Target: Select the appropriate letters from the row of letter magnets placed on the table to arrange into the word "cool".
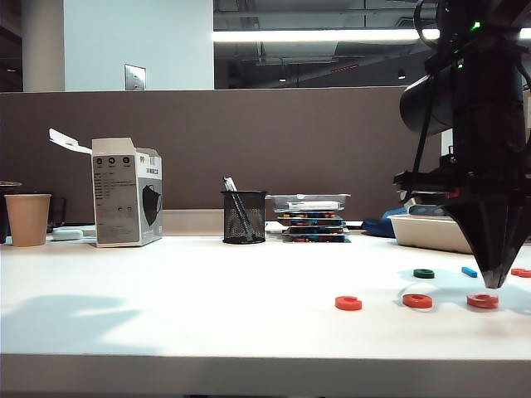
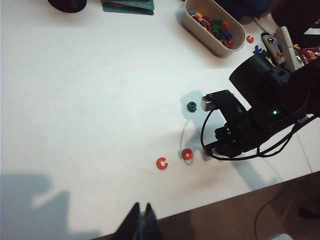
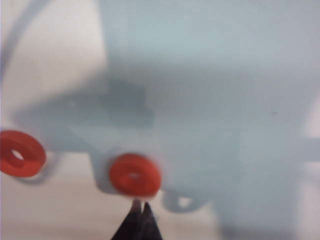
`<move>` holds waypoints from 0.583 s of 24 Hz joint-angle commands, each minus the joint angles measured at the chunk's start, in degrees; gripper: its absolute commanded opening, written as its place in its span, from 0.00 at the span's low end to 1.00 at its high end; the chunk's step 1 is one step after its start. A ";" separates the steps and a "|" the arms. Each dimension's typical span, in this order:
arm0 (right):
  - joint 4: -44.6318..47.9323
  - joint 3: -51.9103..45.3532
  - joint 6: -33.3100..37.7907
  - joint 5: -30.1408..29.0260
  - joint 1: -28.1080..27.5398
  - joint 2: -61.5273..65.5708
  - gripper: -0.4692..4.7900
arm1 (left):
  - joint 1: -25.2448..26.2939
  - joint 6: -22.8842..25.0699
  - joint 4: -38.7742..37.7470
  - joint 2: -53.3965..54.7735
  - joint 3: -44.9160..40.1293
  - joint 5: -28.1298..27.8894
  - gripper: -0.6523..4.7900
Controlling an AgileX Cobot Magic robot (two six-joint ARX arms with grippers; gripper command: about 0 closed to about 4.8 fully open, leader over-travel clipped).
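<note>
Nearest the front edge of the white surface, three red-orange letters lie in a line: a C on the left, an O in the middle and a second O on the right. From the left wrist view the C shows its gap and the first O sits just beside it; the second O is mostly hidden there behind the right arm.

The right hand points straight down just above the second O, its two fingers pressed together to a single tip with nothing between them. In its own view the closed tip hangs just beside that O, slightly blurred; whether it touches the ring cannot be told. The first O lies at the edge of that view.

The left hand is held high over the near edge of the surface, well apart from the letters, fingers closed and empty.

Further back lie a green ring, a short blue bar and another red piece at the right edge. Behind them stands a pale tray of mixed coloured letters.

Along the back are a mesh pen cup, a stack of flat boxes, an open white carton and a paper cup.
</note>
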 commanded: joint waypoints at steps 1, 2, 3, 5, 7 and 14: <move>-0.24 0.26 -0.33 0.11 0.07 -0.46 0.07 | -0.09 0.26 0.52 -0.13 0.22 -0.11 0.11; -0.24 0.81 -1.03 0.11 0.07 -0.59 0.07 | -0.09 0.26 0.52 -0.13 0.22 -0.11 0.11; -0.35 1.27 -1.05 0.11 0.07 -0.59 0.07 | -0.09 0.26 0.52 -0.13 0.22 -0.09 0.11; -0.50 2.54 -1.11 0.13 0.07 -1.09 0.07 | -0.09 0.26 0.50 -0.13 0.22 -0.11 0.11; 0.09 4.46 -1.16 1.33 0.00 -2.25 0.07 | -0.09 0.26 0.52 -0.13 0.22 -0.11 0.11; 2.80 9.99 -1.16 10.45 -0.11 -2.47 0.27 | -0.09 0.26 0.52 -0.13 0.22 -0.11 0.11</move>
